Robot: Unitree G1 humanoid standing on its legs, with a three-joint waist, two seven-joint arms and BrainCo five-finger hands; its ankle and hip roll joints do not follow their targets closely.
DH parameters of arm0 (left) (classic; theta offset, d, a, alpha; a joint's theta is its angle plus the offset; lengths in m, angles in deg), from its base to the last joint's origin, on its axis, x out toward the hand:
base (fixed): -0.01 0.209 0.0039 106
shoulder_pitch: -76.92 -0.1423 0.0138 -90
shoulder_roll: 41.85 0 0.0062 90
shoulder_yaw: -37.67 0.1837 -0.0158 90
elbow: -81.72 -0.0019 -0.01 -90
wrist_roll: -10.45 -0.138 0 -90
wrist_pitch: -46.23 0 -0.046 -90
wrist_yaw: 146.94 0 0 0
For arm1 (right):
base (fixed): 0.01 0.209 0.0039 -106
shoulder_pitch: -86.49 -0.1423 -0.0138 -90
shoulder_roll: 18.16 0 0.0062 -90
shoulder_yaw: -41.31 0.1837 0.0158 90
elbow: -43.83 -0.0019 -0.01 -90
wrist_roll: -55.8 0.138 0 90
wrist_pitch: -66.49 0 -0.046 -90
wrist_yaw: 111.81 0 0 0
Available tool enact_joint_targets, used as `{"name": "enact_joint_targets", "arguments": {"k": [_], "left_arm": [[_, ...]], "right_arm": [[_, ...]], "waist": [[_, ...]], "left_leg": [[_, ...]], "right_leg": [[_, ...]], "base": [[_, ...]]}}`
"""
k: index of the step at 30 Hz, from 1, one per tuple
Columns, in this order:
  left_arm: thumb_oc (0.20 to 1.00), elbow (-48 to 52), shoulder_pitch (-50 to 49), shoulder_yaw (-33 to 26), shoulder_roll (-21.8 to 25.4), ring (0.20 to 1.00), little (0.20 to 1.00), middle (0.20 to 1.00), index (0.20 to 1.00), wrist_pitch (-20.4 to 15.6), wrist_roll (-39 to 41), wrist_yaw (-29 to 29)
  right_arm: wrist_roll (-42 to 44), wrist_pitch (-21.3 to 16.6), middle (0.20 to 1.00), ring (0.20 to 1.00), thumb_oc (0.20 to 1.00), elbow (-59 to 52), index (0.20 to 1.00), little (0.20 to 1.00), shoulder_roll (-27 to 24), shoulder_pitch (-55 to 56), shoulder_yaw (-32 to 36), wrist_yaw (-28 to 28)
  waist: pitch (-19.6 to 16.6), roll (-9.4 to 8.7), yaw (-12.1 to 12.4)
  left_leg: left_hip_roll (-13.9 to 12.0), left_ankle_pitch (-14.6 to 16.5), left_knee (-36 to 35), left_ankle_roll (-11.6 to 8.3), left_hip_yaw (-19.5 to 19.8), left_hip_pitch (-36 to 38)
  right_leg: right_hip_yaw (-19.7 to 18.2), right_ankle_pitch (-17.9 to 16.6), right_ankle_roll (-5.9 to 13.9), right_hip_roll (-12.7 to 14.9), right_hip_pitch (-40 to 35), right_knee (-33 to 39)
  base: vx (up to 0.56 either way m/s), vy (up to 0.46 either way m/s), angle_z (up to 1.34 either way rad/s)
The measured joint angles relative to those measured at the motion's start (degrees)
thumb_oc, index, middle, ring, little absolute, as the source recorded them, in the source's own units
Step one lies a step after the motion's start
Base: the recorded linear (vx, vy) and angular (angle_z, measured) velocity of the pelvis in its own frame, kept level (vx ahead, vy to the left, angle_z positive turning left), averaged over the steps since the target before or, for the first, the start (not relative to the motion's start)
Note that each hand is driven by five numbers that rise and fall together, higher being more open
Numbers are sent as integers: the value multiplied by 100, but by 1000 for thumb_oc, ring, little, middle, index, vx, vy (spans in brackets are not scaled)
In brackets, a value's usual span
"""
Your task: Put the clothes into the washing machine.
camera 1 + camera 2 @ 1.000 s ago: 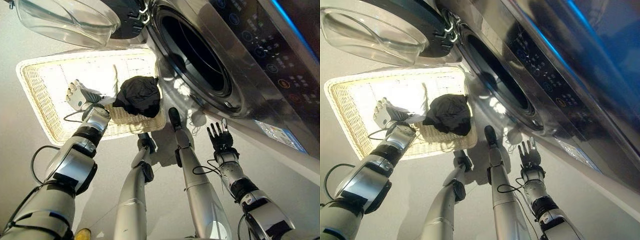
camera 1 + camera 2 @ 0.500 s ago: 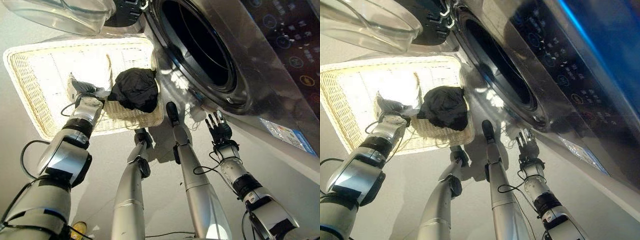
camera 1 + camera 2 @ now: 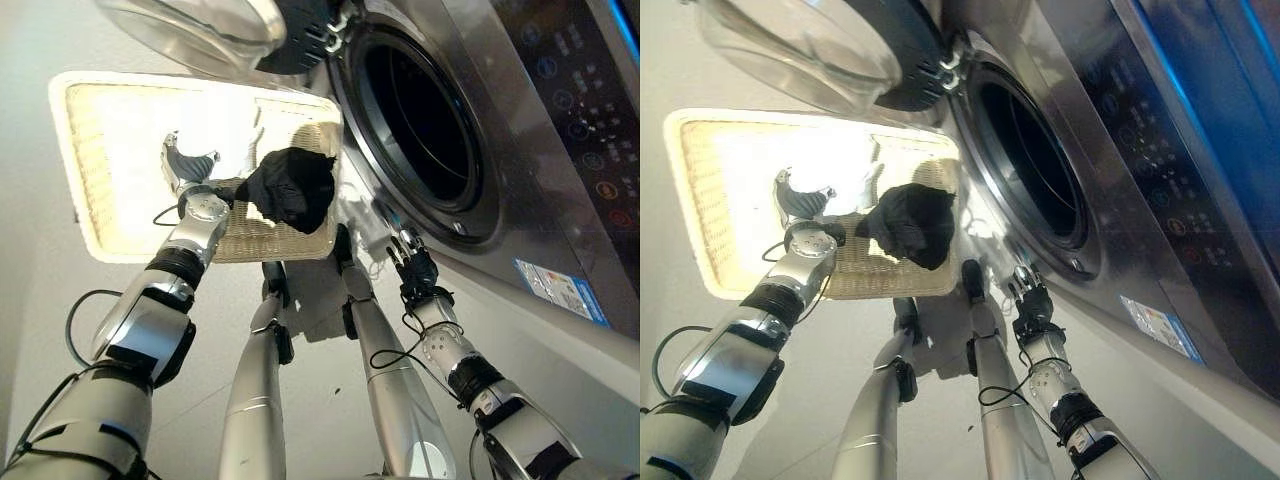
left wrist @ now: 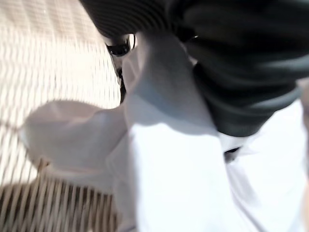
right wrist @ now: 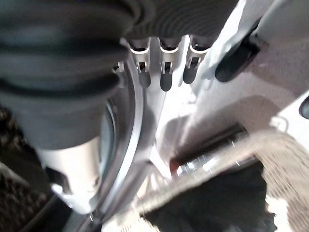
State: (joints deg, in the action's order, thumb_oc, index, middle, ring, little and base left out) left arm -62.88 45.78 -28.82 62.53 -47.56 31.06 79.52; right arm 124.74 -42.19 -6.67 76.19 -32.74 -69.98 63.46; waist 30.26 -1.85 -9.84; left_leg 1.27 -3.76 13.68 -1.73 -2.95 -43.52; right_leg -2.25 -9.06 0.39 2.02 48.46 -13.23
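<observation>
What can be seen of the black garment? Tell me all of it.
The black garment is a crumpled, matte bundle of dark cloth, bunched into a lump at the corner of the wicker basket nearest the washing machine's open drum. It lies within the basket's rim. The left hand is beside it, over white cloth.

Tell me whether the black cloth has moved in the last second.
No. The black cloth still lies in the basket corner nearest the washing machine; the camera has shifted.

Washing machine drum mouth (image 3: 425,125) gapes unblocked; open door (image 3: 215,30) overhangs the basket (image 3: 90,160) — limiting overhead room.
</observation>
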Motion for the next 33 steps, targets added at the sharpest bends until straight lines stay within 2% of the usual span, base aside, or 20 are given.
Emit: {"name": "enact_joint_targets", "arguments": {"k": [5, 7, 11, 15, 16, 17, 20, 22, 25, 27, 28, 30, 31, 33], "left_arm": [[200, 364, -747, -288, 90, 200, 200, 200, 200, -5, -93, 211], [200, 618, -1086, -366, 93, 200, 200, 200, 200, -63, -181, 187], [200, 1150, -1526, -436, 74, 200, 200, 200, 200, -236, -181, -7], [200, 1951, -1786, -464, 59, 200, 200, 200, 200, -703, -172, -894], [200, 1951, -1786, -464, 59, 200, 200, 200, 200, -703, -172, -894], [200, 2408, -1991, -463, 41, 200, 200, 200, 200, -834, -182, -1253], [200, 2974, -2329, -497, 9, 200, 200, 200, 200, -970, -183, -1722], [200, 3295, -2476, -440, -26, 200, 200, 200, 200, -1013, -178, -2402], [200, 3295, -2476, -440, -26, 200, 200, 200, 200, -1013, -178, -2402], [200, 3470, -2541, -435, -24, 200, 200, 200, 200, -1062, -7, -3143], [200, 3470, -2541, -435, -24, 200, 200, 200, 200, -1062, -7, -3143], [200, 4555, -2803, -194, 6, 200, 200, 200, 200, -1066, 576, -4009], [200, 4782, -2799, -43, 8, 200, 200, 200, 200, -1089, 711, -4244], [200, 4782, -2799, -43, 8, 200, 200, 200, 200, -1089, 711, -4244]], "right_arm": [[-342, 0, 1000, 1000, 1000, 23, 1000, 1000, -32, -40, -55, -93], [-577, 3, 1000, 1000, 1000, -47, 1000, 1000, -43, -57, -91, -89], [-1105, 7, 1000, 1000, 1000, -448, 1000, 1000, -57, -41, -192, -78], [-2626, 110, 1000, 1000, 1000, -1153, 1000, 1000, -260, -126, -589, -121], [-2626, 110, 1000, 1000, 1000, -1153, 1000, 1000, -260, -126, -589, -121], [-3185, 180, 1000, 1000, 1000, -1412, 1000, 1000, -292, -181, -694, -115], [-3605, 322, 1000, 1000, 1000, -1641, 1000, 1000, -349, -329, -825, -99], [-3960, 563, 1000, 1000, 1000, -1688, 1000, 1000, -410, -416, -875, -65], [-3960, 563, 1000, 1000, 1000, -1688, 1000, 1000, -410, -416, -875, -65], [-4273, 841, 1000, 1000, 1000, -1689, 1000, 1000, -496, -581, -902, -41], [-4273, 841, 1000, 1000, 1000, -1689, 1000, 1000, -496, -581, -902, -41], [-4774, 1159, 1000, 1000, 1000, -1705, 1000, 1000, -891, -927, -1160, -52], [-4925, 1184, 1000, 1000, 1000, -1702, 1000, 1000, -1019, -1013, -1184, -74], [-4925, 1184, 1000, 1000, 1000, -1702, 1000, 1000, -1019, -1013, -1184, -74]], "waist": [[2, 6, 282], [7, 15, 462], [7, 16, 648], [13, 27, 811], [13, 27, 811], [13, 28, 890], [20, 46, 986], [22, 49, 1100], [22, 49, 1100], [24, 53, 1240], [24, 53, 1240], [40, 104, 1311], [38, 113, 1358], [38, 113, 1358]], "left_leg": [[-115, -211, -439, -156, 213, 448], [-138, -294, -643, -209, 274, 628], [-190, -371, -822, -265, 367, 839], [-196, -417, -874, -283, 539, 994], [-196, -417, -874, -283, 539, 994], [-194, -400, -875, -305, 571, 1073], [-201, -393, -863, -321, 656, 1130], [-210, -406, -865, -339, 680, 1135], [-210, -406, -865, -339, 680, 1135], [-202, -422, -875, -350, 717, 1132], [-202, -422, -875, -350, 717, 1132], [-187, -462, -928, -329, 787, 1205], [-185, -462, -933, -330, 785, 1230], [-185, -462, -933, -330, 785, 1230]], "right_leg": [[285, -26, -48, -86, -446, 304], [369, -15, -95, -117, -582, 363], [522, 43, -173, -143, -768, 378], [685, 86, -231, -141, -963, 371], [685, 86, -231, -141, -963, 371], [746, 121, -253, -129, -1037, 345], [817, 175, -282, -131, -1127, 325], [844, 187, -295, -136, -1135, 320], [844, 187, -295, -136, -1135, 320], [890, 187, -295, -123, -1141, 311], [890, 187, -295, -123, -1141, 311], [942, 188, -293, -100, -1246, 349], [945, 196, -294, -94, -1268, 349], [945, 196, -294, -94, -1268, 349]], "base": [[-68, -88, 13], [-59, -68, 10], [-48, -92, 13], [-17, -94, 15], [-21, -159, 14], [-30, -108, 5], [-16, -123, 12], [-4, -26, 5], [1, -6, 1], [0, -39, 6], [2, -22, 7], [14, -2, 13], [11, 0, 9], [2, -1, 2]]}}
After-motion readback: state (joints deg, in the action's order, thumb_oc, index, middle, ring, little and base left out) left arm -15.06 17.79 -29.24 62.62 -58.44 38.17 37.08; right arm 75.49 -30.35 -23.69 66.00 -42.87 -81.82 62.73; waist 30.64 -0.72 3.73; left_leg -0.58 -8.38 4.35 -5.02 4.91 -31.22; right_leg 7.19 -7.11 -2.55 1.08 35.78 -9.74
